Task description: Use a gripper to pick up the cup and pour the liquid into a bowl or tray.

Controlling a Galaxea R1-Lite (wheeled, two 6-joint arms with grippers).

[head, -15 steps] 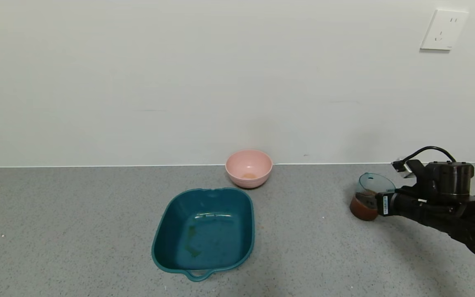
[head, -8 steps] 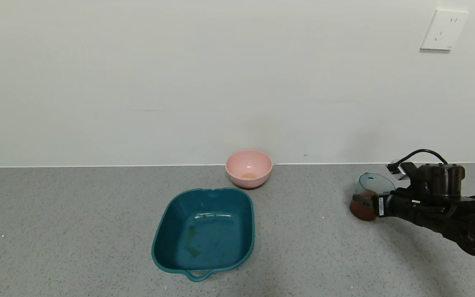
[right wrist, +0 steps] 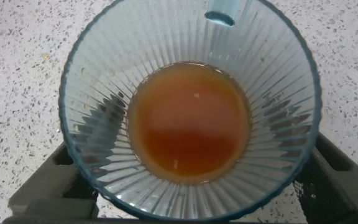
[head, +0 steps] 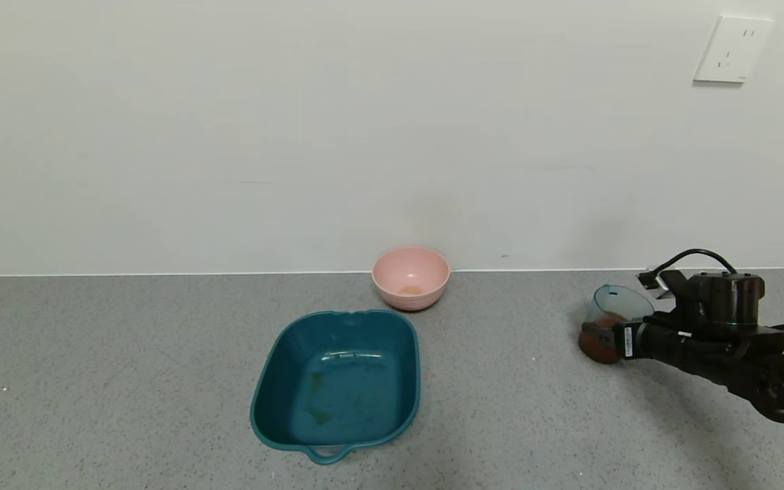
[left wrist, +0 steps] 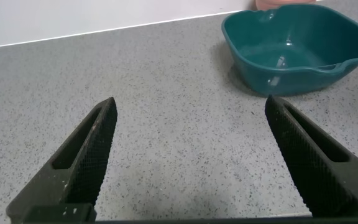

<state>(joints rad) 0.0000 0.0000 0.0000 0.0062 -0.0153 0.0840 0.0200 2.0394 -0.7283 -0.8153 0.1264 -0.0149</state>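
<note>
In the head view we see the right gripper [head: 611, 340] at about 3 o'clock on the grey counter [head: 126, 381], reaching in from the right edge toward the cup [head: 610, 323]. The cup stands upright on the counter, well apart from the teal tray [head: 263, 401], which sits near 6 o'clock, and from the pink bowl [head: 410, 277] just beyond the tray by the wall.

The right wrist view gives us what the head view hides: we look straight down into the ribbed cup [right wrist: 188, 109], with the reddish-brown liquid [right wrist: 188, 121] pooled in its bottom and the handle tab [right wrist: 225, 12] at its far rim. A dark finger [right wrist: 48, 186] shows at each side of the cup's lower wall, so the cup sits between them; we cannot tell whether they press on it or merely flank it.

The left wrist view shows us the left gripper [left wrist: 191, 162] parked low over bare counter, its two fingers [left wrist: 82, 162] spread wide with nothing between them, and the tray [left wrist: 253, 68] beyond it.
</note>
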